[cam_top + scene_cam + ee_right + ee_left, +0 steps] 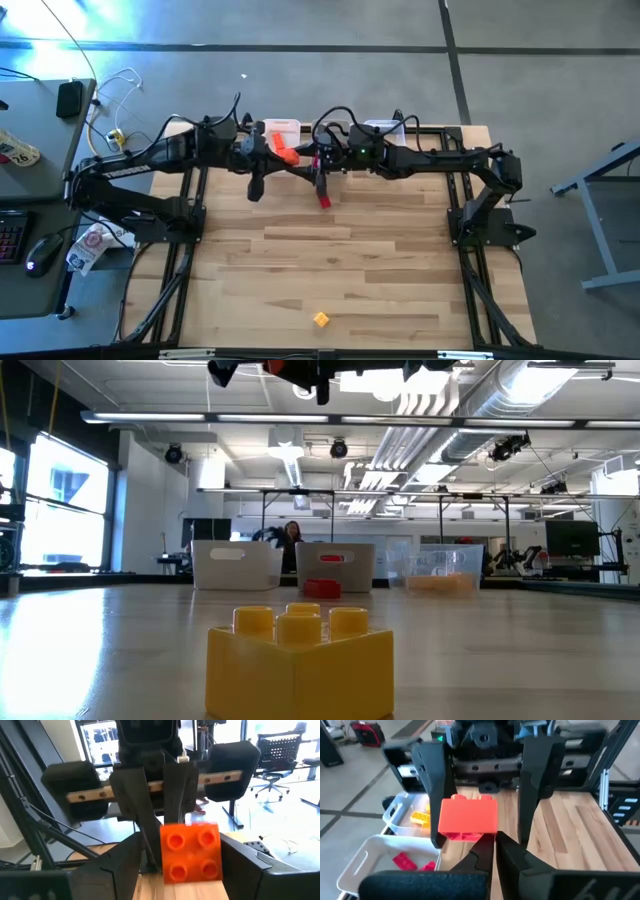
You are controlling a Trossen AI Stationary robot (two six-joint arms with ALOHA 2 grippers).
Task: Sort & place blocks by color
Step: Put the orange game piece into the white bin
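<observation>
- The left gripper point(494, 842) is clamped on the small orange-red studded plastic brick point(468, 817), held in the air above the table's far middle, near the white plastic bins point(355, 865).
- The right gripper point(182, 857) is spread wide around that brick, not touching it.
- Risk: if the left lets go before the right closes squarely, the brick may twist or drop.

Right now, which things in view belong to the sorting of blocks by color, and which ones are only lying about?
Belongs to the job: orange-red block, held by the left end effector; right end effector, open around it; yellow block; red block; three bins.
Lying about: mouse; white cable; office chair.
</observation>
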